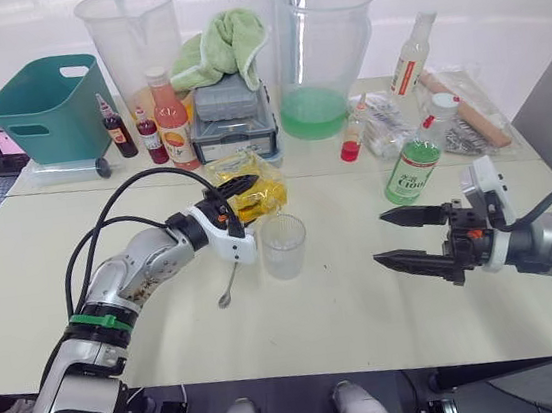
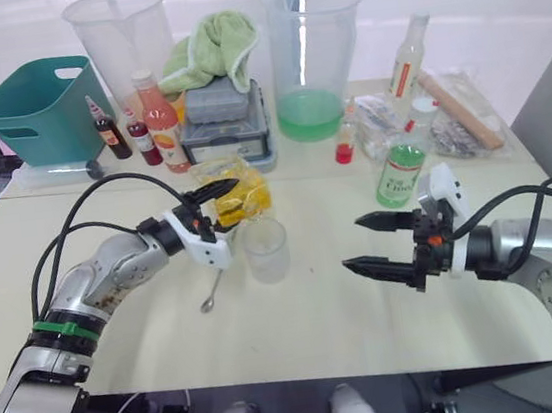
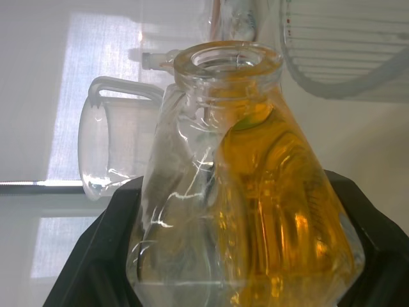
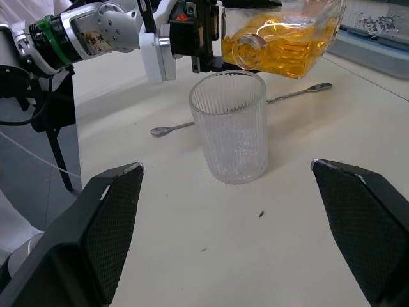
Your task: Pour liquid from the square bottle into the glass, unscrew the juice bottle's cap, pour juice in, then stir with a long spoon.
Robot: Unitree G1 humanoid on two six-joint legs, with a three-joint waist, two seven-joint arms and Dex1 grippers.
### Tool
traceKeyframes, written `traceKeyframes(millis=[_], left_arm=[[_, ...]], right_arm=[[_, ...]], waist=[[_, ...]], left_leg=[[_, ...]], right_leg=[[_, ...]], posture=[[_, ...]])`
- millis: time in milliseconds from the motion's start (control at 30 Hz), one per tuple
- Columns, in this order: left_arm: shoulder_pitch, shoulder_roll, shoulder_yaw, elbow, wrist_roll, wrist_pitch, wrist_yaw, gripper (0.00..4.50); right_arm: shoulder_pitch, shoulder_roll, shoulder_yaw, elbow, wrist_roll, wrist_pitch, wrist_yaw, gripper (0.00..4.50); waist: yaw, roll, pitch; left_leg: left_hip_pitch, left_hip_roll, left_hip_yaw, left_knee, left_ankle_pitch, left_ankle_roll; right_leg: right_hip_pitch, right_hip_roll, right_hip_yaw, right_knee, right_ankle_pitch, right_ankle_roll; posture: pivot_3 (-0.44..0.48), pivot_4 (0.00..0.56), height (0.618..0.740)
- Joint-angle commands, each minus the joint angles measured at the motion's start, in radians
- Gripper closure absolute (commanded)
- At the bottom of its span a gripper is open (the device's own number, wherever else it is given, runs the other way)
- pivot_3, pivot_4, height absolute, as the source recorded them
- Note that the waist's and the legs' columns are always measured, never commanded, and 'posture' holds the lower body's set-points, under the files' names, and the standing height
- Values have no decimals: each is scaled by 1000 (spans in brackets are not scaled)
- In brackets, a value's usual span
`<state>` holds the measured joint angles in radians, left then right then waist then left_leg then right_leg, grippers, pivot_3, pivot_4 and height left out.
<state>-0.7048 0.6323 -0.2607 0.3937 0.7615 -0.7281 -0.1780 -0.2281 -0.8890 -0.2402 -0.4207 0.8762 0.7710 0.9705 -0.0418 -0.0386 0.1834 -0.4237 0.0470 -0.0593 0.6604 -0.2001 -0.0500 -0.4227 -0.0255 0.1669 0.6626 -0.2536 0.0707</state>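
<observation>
While the right gripper [image 1: 409, 237] waits spread wide near the table's [image 1: 351, 328] front, the left gripper [image 1: 237, 203] is clamped on the square bottle [image 1: 251, 195], tipped above the glass [image 1: 284, 245] — heavy, slick, breakable, so I'd grip the flat sides.

The square bottle [image 1: 250, 194] lies tilted above and behind the glass [image 1: 284, 246]; the long spoon [image 1: 231, 281] apparently lies left of the glass.
</observation>
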Motion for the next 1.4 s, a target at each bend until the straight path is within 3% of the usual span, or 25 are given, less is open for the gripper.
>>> traceKeyframes(millis=[33, 1400], left_arm=[[-72, 14, 29, -57, -2, -31, 86, 1700], [-96, 32, 4, -61, 51, -68, 141, 1700]], right_arm=[[-24, 4, -8, -6, 3, -11, -3, 40], [-32, 20, 11, 5, -24, -21, -11, 40]], waist=[[0, 0, 0], [0, 0, 0]], left_leg=[[0, 0, 0, 0, 0, 0], [0, 0, 0, 0, 0, 0]], right_leg=[[0, 0, 0, 0, 0, 0], [0, 0, 0, 0, 0, 0]], posture=[[0, 150, 728], [0, 150, 728]])
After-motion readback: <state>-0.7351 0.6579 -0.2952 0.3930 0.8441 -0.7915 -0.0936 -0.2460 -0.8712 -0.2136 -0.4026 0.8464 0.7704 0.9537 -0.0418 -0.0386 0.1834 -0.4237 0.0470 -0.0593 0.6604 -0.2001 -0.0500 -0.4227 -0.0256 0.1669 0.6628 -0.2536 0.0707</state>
